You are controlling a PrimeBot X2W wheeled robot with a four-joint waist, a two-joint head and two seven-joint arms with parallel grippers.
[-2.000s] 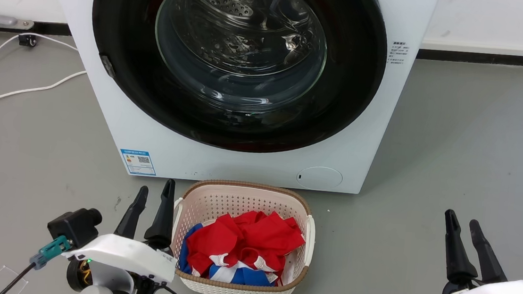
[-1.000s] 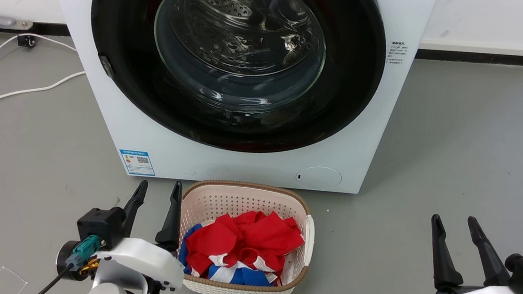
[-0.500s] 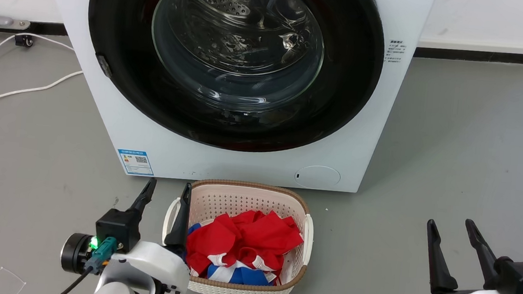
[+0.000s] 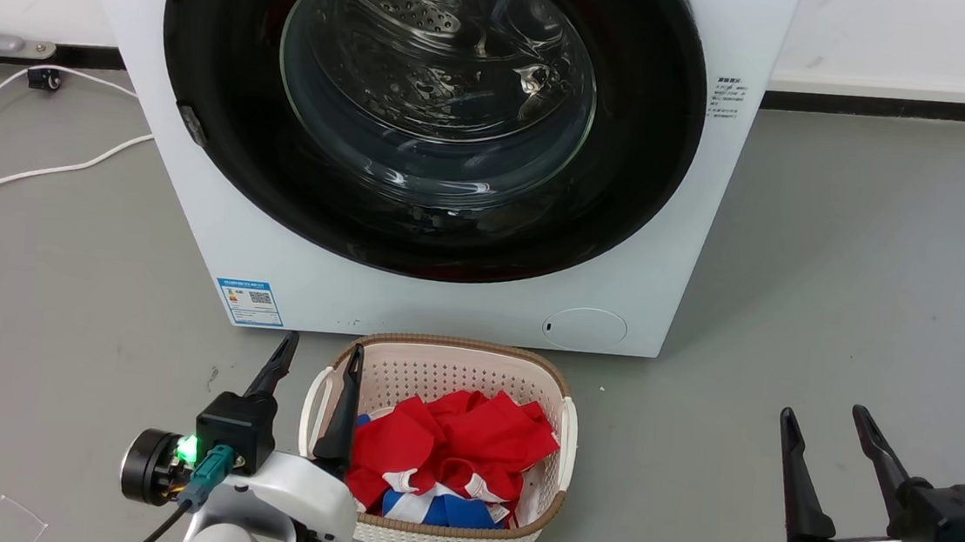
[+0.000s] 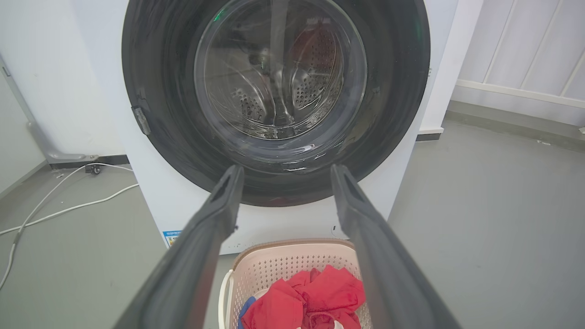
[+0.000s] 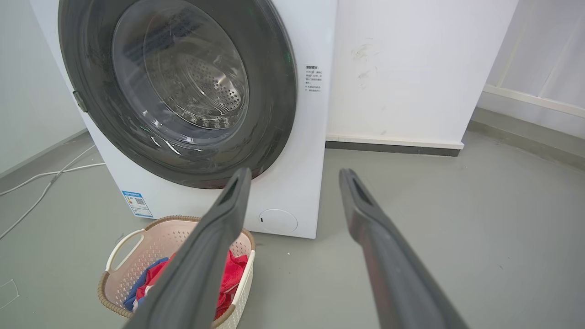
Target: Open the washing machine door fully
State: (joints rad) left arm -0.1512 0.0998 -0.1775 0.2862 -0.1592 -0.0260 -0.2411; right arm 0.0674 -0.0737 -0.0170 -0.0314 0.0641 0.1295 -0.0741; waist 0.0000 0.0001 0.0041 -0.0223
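Head view: washing machine door [image 4: 432, 101] is seen shut on the washing machine [image 4: 444, 307]; left claw [image 4: 325, 343] and right claw [image 4: 822, 412] are held low, spread wide, empty. Left wrist view: door is faced head-on, untouched. Right wrist view: door is well apart; nothing is judged done, whole opening left.

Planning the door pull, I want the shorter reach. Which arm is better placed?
Left, probably. The washing machine door is shut, with a small grey tab on its rim's left edge. The left gripper, open, is nearer that side; the right gripper, also open, sits far to the right.
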